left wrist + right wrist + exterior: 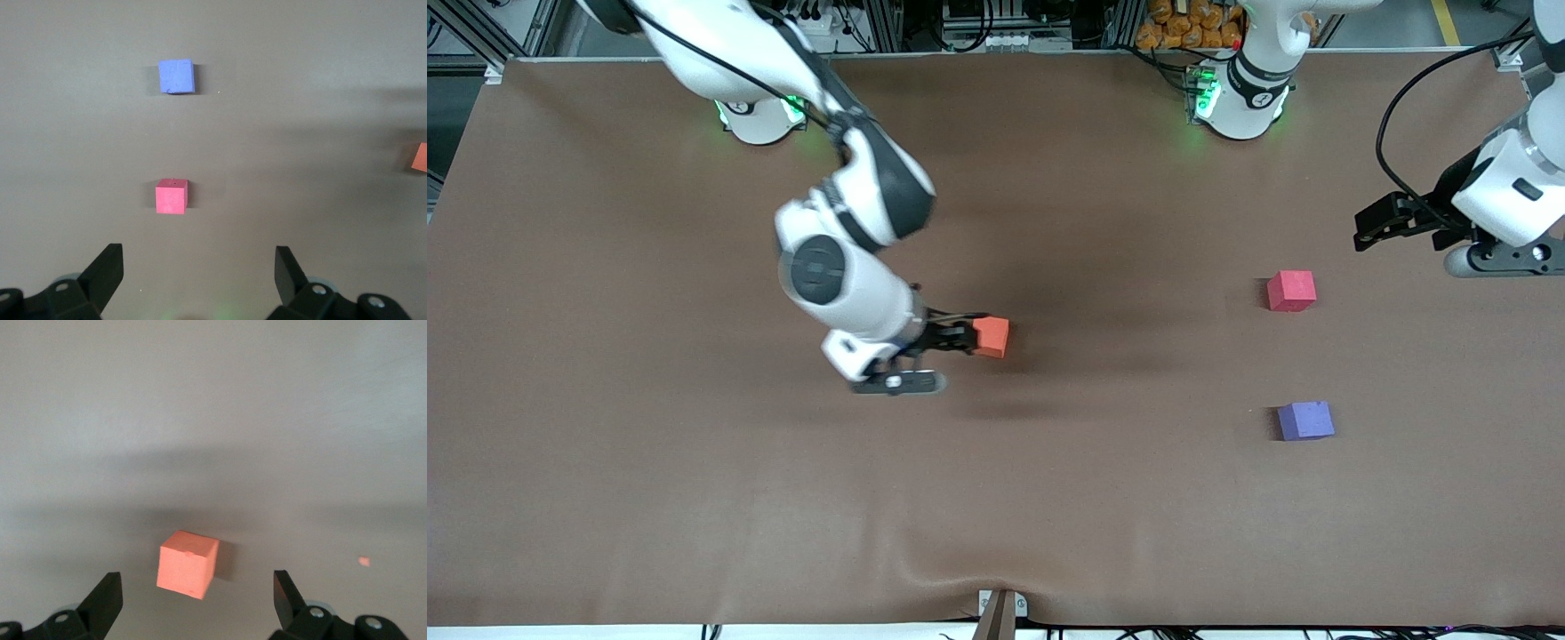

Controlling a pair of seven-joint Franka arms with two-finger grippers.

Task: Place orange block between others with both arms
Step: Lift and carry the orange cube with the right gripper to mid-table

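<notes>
The orange block rests on the brown table near its middle. My right gripper is well above the table with its fingers open. The block lies well below the fingertips, touching neither. The others stand toward the left arm's end: a pinkish-red cube and a purple cube nearer the front camera, with a bare gap between them. My left gripper hangs open and empty above the table beside the pinkish-red cube. The left wrist view catches the orange block at its edge.
The brown cloth covers the whole table and has a ripple by a clamp at the front edge. The two white bases stand along the robots' edge of the table.
</notes>
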